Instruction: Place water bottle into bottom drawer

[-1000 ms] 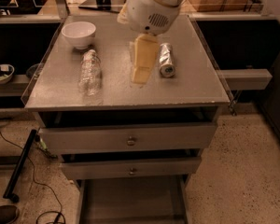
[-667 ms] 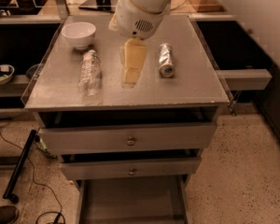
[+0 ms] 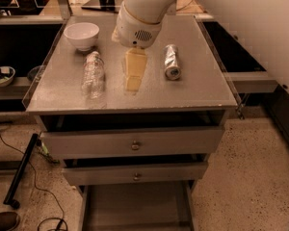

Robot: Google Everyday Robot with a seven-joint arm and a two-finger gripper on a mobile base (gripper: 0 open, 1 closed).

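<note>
Warm, yellowish light falls from above onto the table top (image 3: 202, 88), which shines pale. The gripper (image 3: 133, 83) hangs over its middle, with its yellowish fingers pointing down. The arm (image 3: 241, 13) above the table top glows almost white. Dark shadows fill the gaps over the drawers (image 3: 135, 143) under the table top.

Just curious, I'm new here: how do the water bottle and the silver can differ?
The water bottle is clear crinkled plastic; the silver can is opaque metal. The bottle is longer than the can. The bottle lies by the white bowl; the can lies beyond the pincer, which hangs between them. Both lie on their sides on the tabletop.
</note>
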